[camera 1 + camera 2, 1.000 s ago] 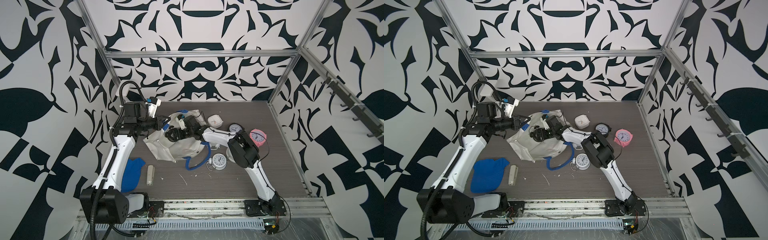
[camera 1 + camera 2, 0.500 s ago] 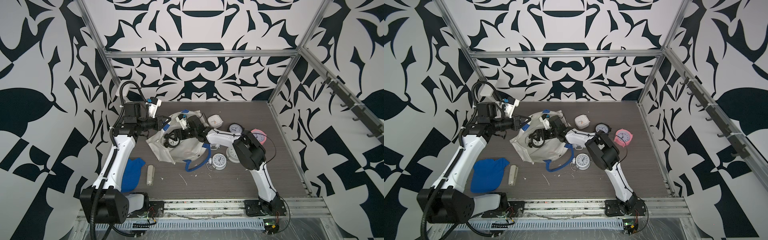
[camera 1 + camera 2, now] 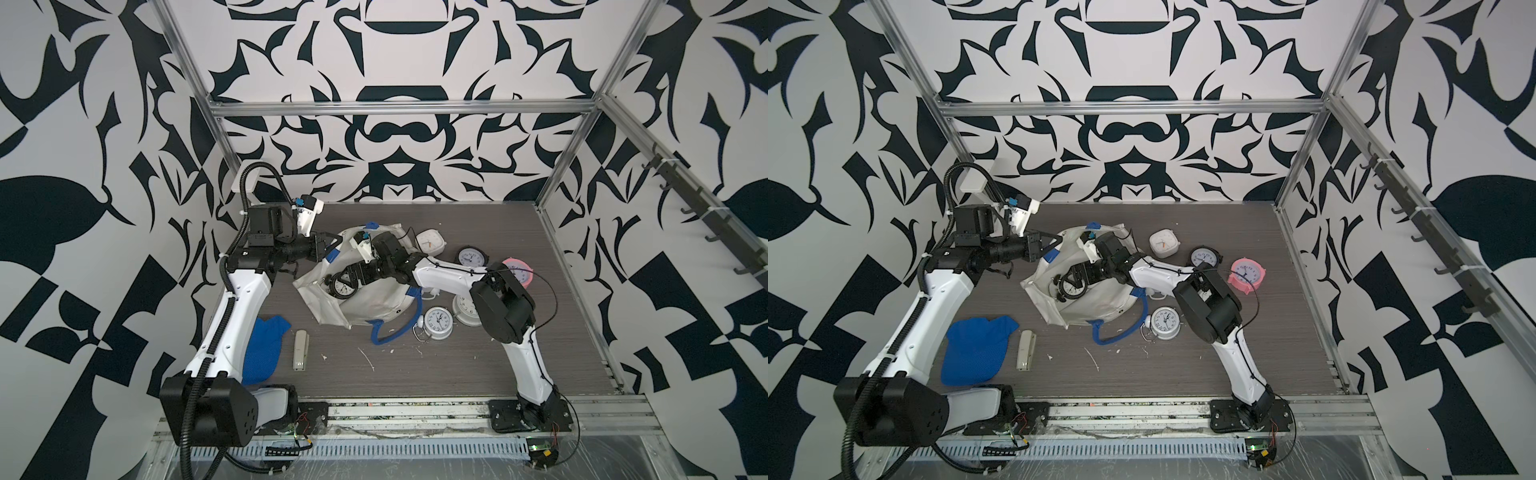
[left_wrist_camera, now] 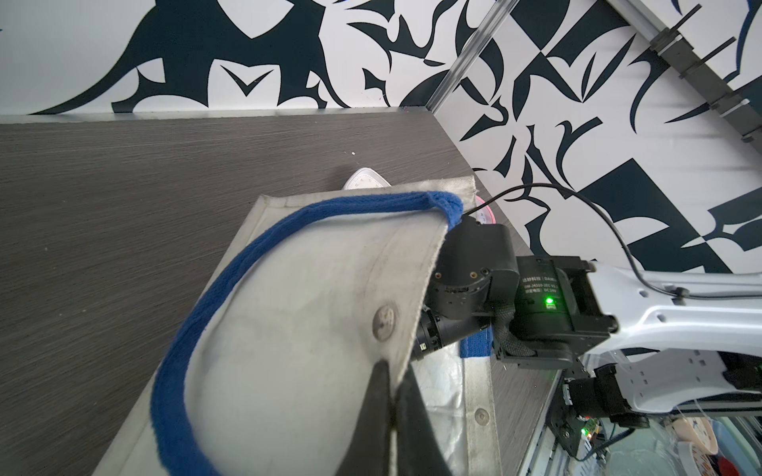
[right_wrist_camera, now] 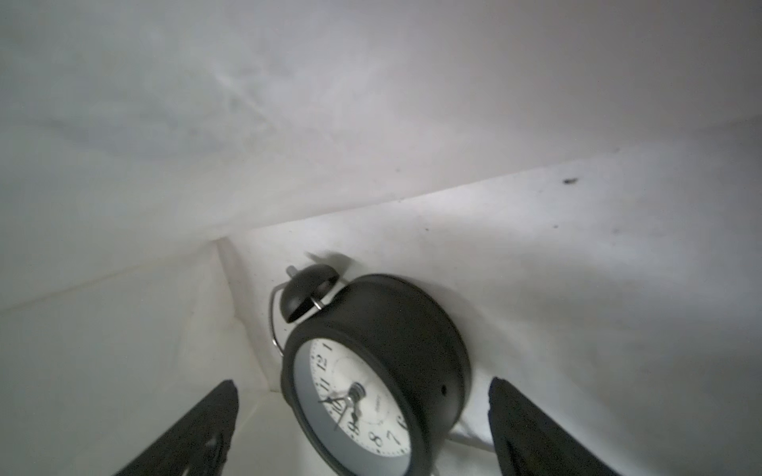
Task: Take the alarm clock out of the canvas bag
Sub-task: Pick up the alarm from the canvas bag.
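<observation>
Grasp step — bag (image 3: 374, 307) rim pinched by left end effector (image 4: 393, 369) | right end effector (image 5: 363, 383) spread open astride clock (image 3: 343, 286) | next: jaws to be closed, clock lifted clear

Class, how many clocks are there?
6. Black clock in canvas bag; on the table: white square, dark-rimmed, pink, silver, and cream, half hidden behind the right arm. Others may hide.
</observation>
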Tool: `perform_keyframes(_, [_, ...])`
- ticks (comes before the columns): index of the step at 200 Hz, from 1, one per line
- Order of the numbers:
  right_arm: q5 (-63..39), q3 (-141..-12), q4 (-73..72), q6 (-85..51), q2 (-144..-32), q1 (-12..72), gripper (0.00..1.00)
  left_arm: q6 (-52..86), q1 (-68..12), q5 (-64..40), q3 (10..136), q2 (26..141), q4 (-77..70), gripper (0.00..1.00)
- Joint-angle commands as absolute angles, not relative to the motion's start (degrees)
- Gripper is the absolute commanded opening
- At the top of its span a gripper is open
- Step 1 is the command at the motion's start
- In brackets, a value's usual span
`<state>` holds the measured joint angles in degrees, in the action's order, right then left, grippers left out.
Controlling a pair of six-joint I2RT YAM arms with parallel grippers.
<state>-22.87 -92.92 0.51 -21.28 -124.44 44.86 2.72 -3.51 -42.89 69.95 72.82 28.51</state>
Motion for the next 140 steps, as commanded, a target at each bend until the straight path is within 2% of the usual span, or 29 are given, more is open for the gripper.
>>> perform_keyframes(1, [-16.43, -98.85, 6.63, -13.78, -124.2, 44.98, 0.99, 1.03, -3.52, -46.78, 71.1, 72.33, 27.77, 0.0])
perform_keyframes(22, [-15.69, -101.99, 9.68, -11.8, -126.58, 45.25, 0.99, 0.78, -3.54, -47.76, 70.93, 72.33, 27.77, 0.0])
perform_keyframes(112, [-32.49, -105.45, 7.26, -13.21, -133.4, 45.26, 0.99, 0.44, -3.54, -49.88, 70.91, 72.59, 27.86, 0.0])
perform_keyframes(140, [-36.6, -103.11, 1.68, -15.53, -132.58, 45.5, 0.99, 0.44, -3.52, -49.91, 70.84, 72.6, 27.92, 0.0])
